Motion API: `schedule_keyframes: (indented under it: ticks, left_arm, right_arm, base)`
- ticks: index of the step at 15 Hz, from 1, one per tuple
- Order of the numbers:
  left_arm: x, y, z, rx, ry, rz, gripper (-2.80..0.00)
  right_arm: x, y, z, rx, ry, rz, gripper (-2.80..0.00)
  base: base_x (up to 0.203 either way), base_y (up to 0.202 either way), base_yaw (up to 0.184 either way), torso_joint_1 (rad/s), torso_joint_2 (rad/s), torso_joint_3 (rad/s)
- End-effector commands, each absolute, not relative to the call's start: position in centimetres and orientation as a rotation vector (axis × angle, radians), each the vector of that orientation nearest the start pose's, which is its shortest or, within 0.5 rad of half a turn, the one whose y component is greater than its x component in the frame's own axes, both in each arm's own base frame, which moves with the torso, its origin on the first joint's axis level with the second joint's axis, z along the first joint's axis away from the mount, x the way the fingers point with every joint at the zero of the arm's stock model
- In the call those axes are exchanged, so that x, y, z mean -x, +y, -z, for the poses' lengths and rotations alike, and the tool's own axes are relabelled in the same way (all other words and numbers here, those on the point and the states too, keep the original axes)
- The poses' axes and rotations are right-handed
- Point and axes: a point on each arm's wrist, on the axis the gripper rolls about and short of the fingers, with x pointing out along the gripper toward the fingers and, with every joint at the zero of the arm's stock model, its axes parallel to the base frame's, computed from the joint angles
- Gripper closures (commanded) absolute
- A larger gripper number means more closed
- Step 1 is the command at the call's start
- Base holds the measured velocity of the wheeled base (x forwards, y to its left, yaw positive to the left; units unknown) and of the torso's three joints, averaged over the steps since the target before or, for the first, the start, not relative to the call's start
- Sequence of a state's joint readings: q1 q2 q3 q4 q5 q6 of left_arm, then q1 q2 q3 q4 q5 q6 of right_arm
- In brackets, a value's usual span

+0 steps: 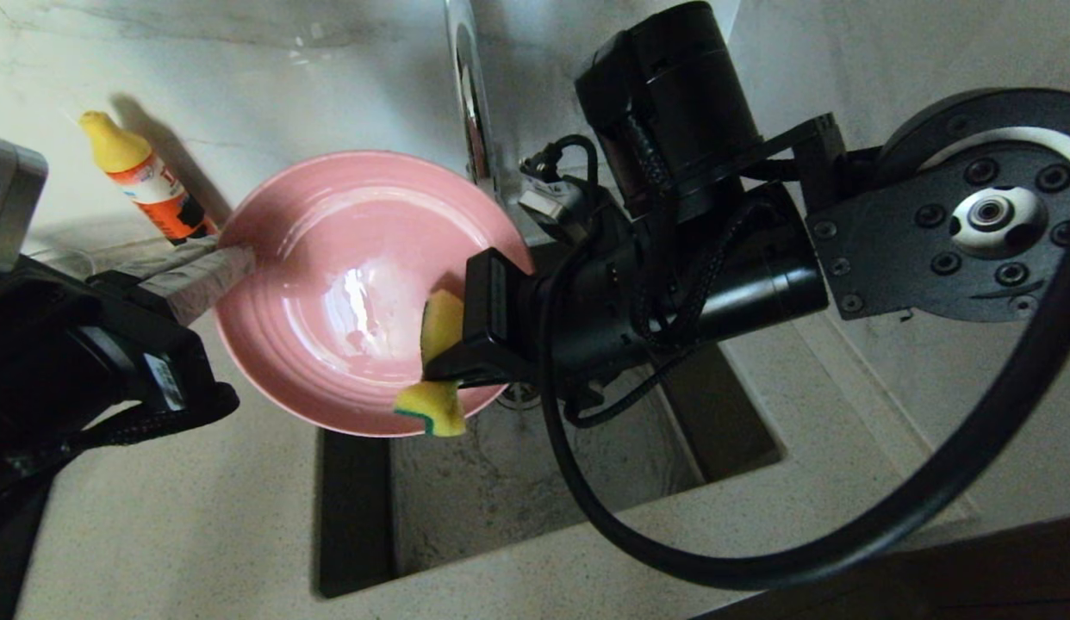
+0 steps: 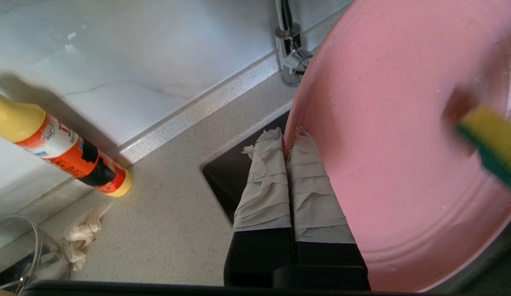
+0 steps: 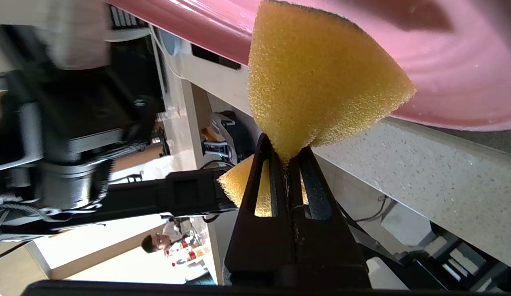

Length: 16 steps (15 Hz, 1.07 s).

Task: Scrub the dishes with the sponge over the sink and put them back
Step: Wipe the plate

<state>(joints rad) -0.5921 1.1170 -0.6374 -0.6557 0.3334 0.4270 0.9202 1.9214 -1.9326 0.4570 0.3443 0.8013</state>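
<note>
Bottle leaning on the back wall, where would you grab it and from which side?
Grip the bottle around its orange middle, coming from the front, fingers either side. It leans yellow cap up against the wall, base on the counter, so the wall side is blocked; the cap tapers and looks likely to slip.

A kitchen: a speckled stone counter holds a sunken sink, with a chrome tap, a marble wall and a detergent bottle on the far left.

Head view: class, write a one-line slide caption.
Left gripper holds the plate over the sink; right gripper presses the sponge inside.
</note>
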Motion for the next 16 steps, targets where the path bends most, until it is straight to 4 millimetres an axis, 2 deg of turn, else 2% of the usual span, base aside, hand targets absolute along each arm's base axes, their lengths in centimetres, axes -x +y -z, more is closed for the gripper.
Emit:
schedule_keyframes:
  ticks: [1,5,11,16]
  left_arm:
    - [-13.5,-8.2,-27.2,-0.349,-0.208,0.22,0.0]
    - [-13.3,-8.5,-27.1,-0.35,-0.205,0.24,0.0]
    - [-12.7,-9.2,-26.5,-0.373,-0.175,0.314,0.0]
    - [-12.7,-9.9,-25.5,-0.393,-0.14,0.356,0.0]
  right_arm:
    - [-21.3,29.0,-32.6,-0.556,0.893,-0.994,0.0]
    - [-21.2,28.9,-32.9,-0.523,0.85,-1.022,0.0]
    - [-22.9,29.5,-31.8,-0.499,0.815,-1.014,0.0]
    - [-22.7,29.6,-31.9,-0.497,0.812,-1.022,0.0]
  base:
    - [0.0,0.0,0.0,0.0,0.0,0.0]
    - [0.0,0.0,0.0,0.0,0.0,0.0]
    - [0.0,0.0,0.0,0.0,0.0,0.0]
    - [0.0,0.0,0.0,0.0,0.0,0.0]
